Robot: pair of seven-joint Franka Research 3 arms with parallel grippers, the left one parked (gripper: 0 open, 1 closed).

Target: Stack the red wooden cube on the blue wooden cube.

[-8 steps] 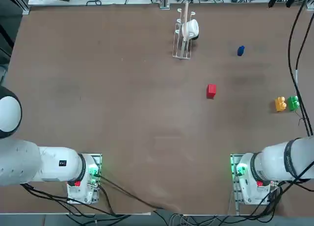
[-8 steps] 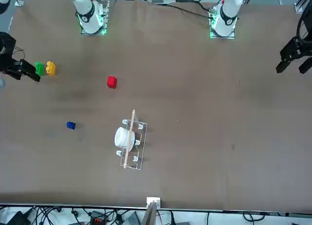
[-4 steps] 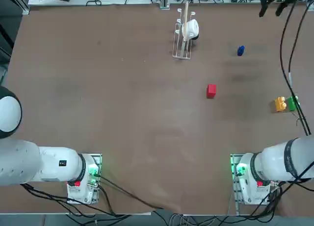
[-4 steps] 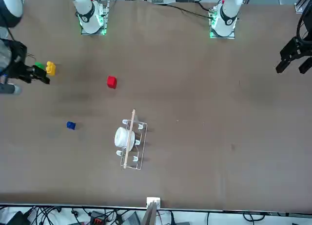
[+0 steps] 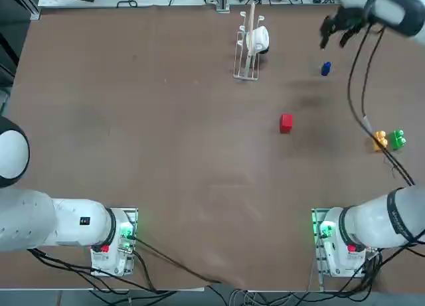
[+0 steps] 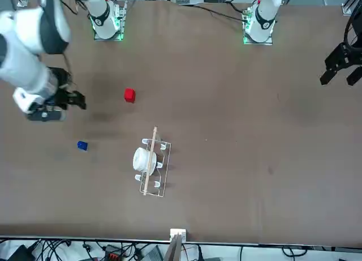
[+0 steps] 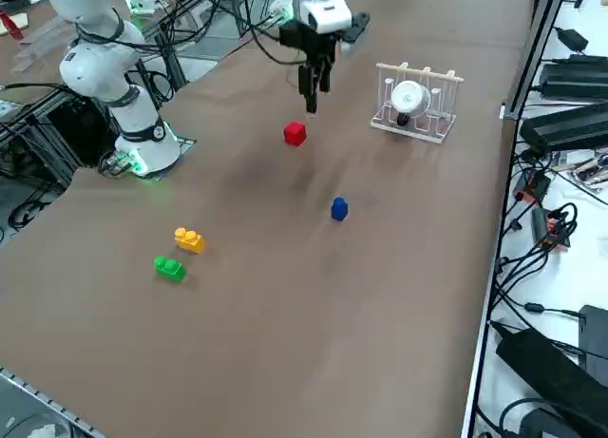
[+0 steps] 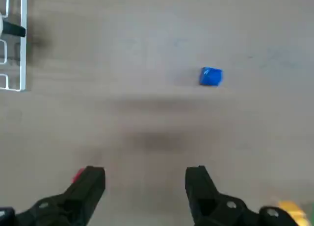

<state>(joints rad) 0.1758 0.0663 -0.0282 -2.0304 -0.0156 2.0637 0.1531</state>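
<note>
White wire rack with white cup [image 5: 261, 39], top centre of the top view
Orange studded block [image 5: 380, 141] and green studded block [image 5: 397, 139], right side.

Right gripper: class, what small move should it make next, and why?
Probably the right gripper should shift sideways, still high, until it is over the red cube. Its fingers are open with nothing between them, and in the wrist view the red cube shows only partly, beside one finger, while the blue cube sits apart.
</note>
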